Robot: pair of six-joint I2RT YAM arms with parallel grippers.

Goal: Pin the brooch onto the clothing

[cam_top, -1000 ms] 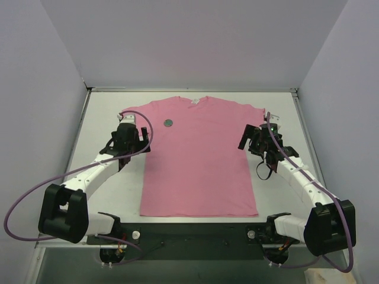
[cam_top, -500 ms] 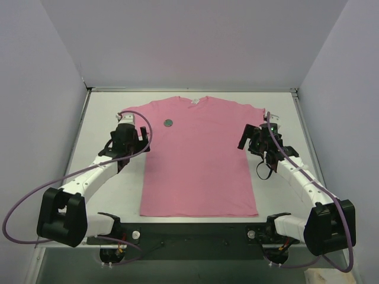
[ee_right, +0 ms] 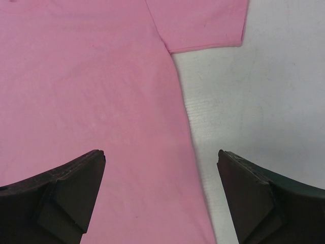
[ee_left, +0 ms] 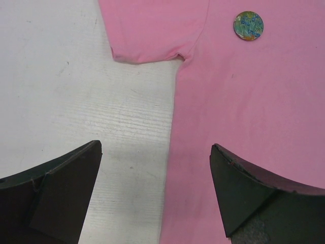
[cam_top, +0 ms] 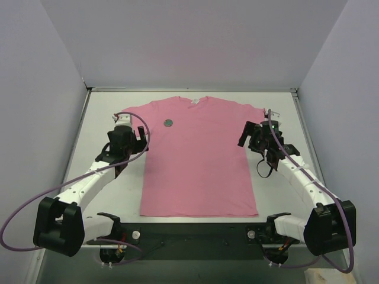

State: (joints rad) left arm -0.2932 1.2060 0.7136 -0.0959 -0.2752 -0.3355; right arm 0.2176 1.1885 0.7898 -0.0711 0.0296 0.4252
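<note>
Left hand [ee_left: 155, 152] has edged upward; brooch [ee_left: 248, 25] lies on T-shirt [ee_left: 254, 112].

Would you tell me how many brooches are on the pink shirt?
1. The brooch sits on the T-shirt, high on the chest, left of the neckline in the top view. Any under the fabric would be hidden.

Lab test cell, plain pale walls [cam_top: 195, 41], white table [cam_top: 100, 115] boxed in

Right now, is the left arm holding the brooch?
No, the brooch lies on the shirt, well ahead of the open, empty left fingers.
</note>
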